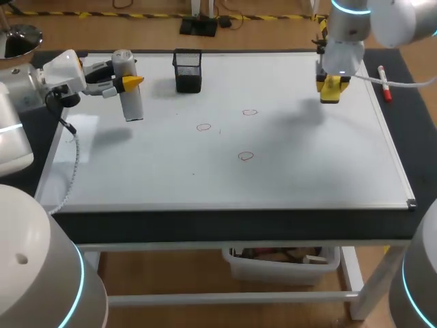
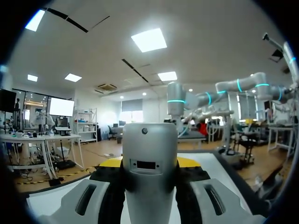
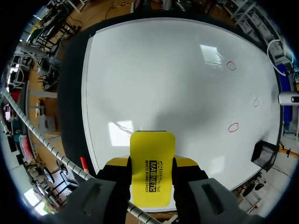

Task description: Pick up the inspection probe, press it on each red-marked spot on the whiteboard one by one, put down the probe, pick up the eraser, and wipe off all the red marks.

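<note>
The inspection probe [image 1: 128, 89], a grey-white cylinder, hangs nearly upright over the whiteboard's [image 1: 307, 164] far left part. My left gripper [image 1: 128, 83] is shut on it. In the left wrist view the probe [image 2: 149, 163] fills the gap between the yellow tips. My right gripper [image 1: 330, 87] hovers over the far right of the board, shut on the yellow eraser [image 1: 330, 91]. That eraser [image 3: 152, 170] sticks out ahead of the right fingers. Three red rings are drawn mid-board: one [image 1: 203, 127], one [image 1: 250, 112] and one [image 1: 246, 156]. Both grippers are well apart from them.
A black mesh holder [image 1: 188, 70] stands at the board's far edge, right of the probe. A red marker [image 1: 384, 83] lies on the dark mat beyond the board's right rim. The left arm's cable [image 1: 74, 157] trails over the board's left edge.
</note>
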Robot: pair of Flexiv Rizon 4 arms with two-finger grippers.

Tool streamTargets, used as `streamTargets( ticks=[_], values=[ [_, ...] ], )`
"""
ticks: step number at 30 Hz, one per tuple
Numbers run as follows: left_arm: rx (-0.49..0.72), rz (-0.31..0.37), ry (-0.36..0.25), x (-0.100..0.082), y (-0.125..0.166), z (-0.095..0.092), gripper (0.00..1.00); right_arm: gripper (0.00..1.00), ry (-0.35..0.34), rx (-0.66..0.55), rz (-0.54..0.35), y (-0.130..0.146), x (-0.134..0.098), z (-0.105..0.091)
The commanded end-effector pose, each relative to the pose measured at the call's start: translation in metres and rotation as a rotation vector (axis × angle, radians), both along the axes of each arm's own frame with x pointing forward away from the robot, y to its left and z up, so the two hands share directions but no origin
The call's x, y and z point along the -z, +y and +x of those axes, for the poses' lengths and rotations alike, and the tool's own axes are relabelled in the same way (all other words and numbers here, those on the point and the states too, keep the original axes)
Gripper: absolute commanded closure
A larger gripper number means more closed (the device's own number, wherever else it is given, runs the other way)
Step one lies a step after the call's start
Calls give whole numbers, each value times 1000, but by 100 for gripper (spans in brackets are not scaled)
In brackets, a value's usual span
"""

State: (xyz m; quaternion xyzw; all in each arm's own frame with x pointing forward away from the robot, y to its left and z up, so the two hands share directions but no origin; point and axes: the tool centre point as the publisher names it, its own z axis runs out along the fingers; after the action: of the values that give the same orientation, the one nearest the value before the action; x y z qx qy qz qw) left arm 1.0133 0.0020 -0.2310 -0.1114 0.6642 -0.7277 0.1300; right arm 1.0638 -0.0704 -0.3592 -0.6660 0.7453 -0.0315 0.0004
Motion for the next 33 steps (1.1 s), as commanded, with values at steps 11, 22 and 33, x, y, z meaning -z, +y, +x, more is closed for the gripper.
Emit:
streamTargets(
  ticks=[11,22,33],
  values=[
    [-3,1,-1,-2,0,-1,100,100,16,-254,-1,132,-5,-30],
    [-3,1,-1,-2,0,-1,100,100,42,-416,4,231,3,-47],
    [-3,1,-1,-2,0,-1,100,100,132,-437,-36,294,30,-61]
  ],
)
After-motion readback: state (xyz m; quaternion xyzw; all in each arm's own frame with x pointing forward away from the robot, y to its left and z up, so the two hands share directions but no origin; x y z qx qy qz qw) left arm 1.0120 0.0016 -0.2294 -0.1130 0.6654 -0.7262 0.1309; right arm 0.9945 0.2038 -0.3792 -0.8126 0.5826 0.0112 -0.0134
